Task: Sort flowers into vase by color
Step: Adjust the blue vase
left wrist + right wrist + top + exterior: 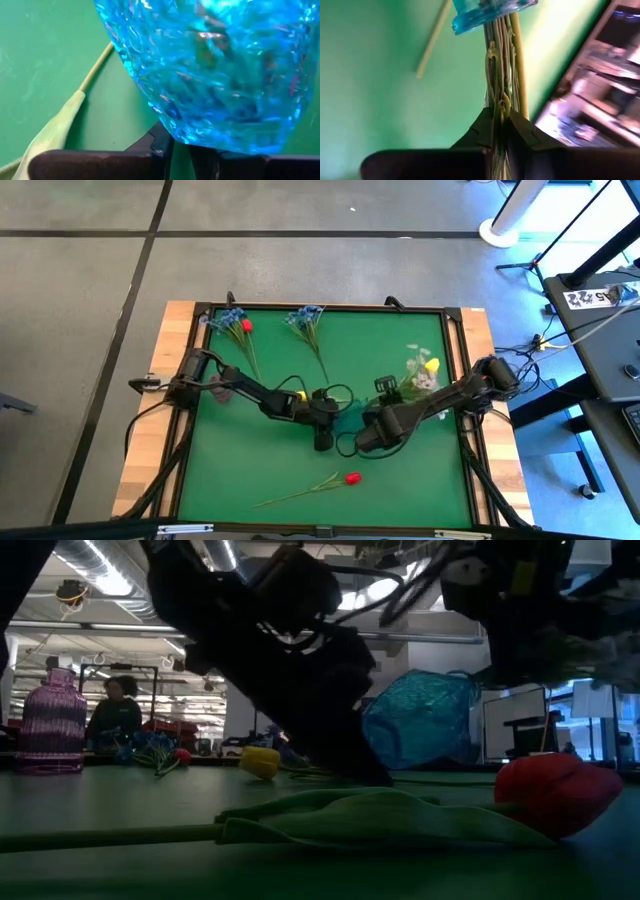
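Observation:
A blue glass vase [420,720] hangs tilted over the table's middle, between my two grippers [346,420]. My left gripper [181,150] is at the vase [215,70], and its fingertips vanish under the glass. My right gripper [500,125] is shut on a bunch of green stalks [502,65] that run to the vase's mouth [490,10]. Their white blossoms and a yellow bud [424,368] trail behind it. A red bud [352,478] lies on its side near the near edge. Blue sprigs [305,318] and another red bud [246,326] lie at the far edge. My left gripper meets the vase at its rounded lower wall [170,131]; the glass bulges over the fingertips and hides the hold. The vase is tilted and looks lifted clear of the table. My right gripper pinches several stalks together [501,107] between both fingers, lying along them. The stalks' free ends reach the vase's mouth.
A purple striped vase [52,725] stands at the table's left, beside my left arm. A loose yellow bud [300,394] lies by my left forearm. The red bud's stalk and leaf [60,120] lie just below the vase. A person [118,710] sits beyond the far edge.

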